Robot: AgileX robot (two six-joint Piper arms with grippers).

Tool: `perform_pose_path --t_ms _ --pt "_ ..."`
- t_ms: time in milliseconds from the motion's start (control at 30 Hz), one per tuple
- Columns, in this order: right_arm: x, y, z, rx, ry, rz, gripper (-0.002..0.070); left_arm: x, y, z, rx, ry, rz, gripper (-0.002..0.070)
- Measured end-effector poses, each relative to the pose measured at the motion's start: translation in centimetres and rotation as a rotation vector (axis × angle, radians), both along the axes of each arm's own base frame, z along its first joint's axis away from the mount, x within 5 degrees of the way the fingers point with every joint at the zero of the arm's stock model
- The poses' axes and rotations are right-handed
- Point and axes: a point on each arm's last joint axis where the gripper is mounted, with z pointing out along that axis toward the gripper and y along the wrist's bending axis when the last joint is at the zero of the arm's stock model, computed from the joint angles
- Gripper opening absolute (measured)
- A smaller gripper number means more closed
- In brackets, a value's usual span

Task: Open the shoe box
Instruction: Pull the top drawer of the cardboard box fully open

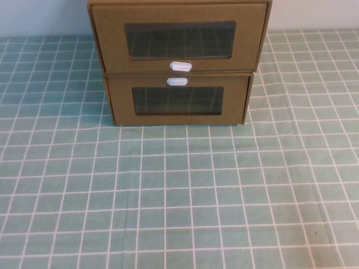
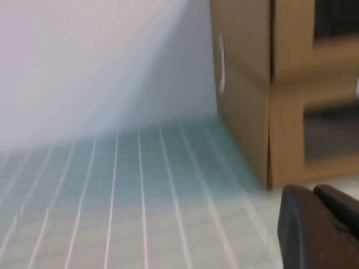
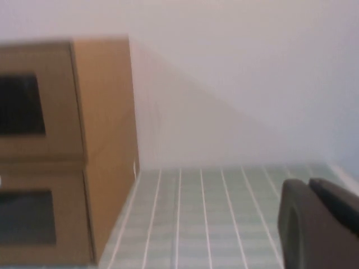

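Two brown cardboard shoe boxes stand stacked at the table's far middle, the upper box point(image 1: 179, 36) on the lower box point(image 1: 178, 101). Each front has a dark window and a white pull tab, the upper tab point(image 1: 180, 66) just above the lower tab point(image 1: 177, 81). Both fronts look closed. Neither arm shows in the high view. The left gripper point(image 2: 314, 191) sits low over the cloth, shut and empty, to the left of the stack point(image 2: 247, 84). The right gripper point(image 3: 308, 184) is shut and empty too, off to the right of the stack point(image 3: 106, 140).
A green cloth with a white grid point(image 1: 179, 196) covers the table. A pale wall point(image 3: 235, 73) rises right behind the boxes. Wide stretches of cloth lie in front of the stack and on both sides of it.
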Motion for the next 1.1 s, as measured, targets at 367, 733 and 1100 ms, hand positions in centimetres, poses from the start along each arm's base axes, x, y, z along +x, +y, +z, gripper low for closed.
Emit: perform_pose_path --t_ms 367,733,1100 --pt "-0.9 -0.1 3.0 0.029 -0.347 -0.008 -0.0013 -0.5 -0.3 2.5 -0.087 -0.271 -0.055 -0.0005" --pt "-5.0 -0.5 10.4 0.210 -0.856 0.071 -0.0013 -3.5 -0.2 7.7 -0.423 -0.747 -0.233 -0.0005" --pt "-11.2 -0.8 26.0 0.241 -0.666 0.095 -0.0014 -7.6 1.1 23.2 -0.472 -0.724 -0.186 -0.0005"
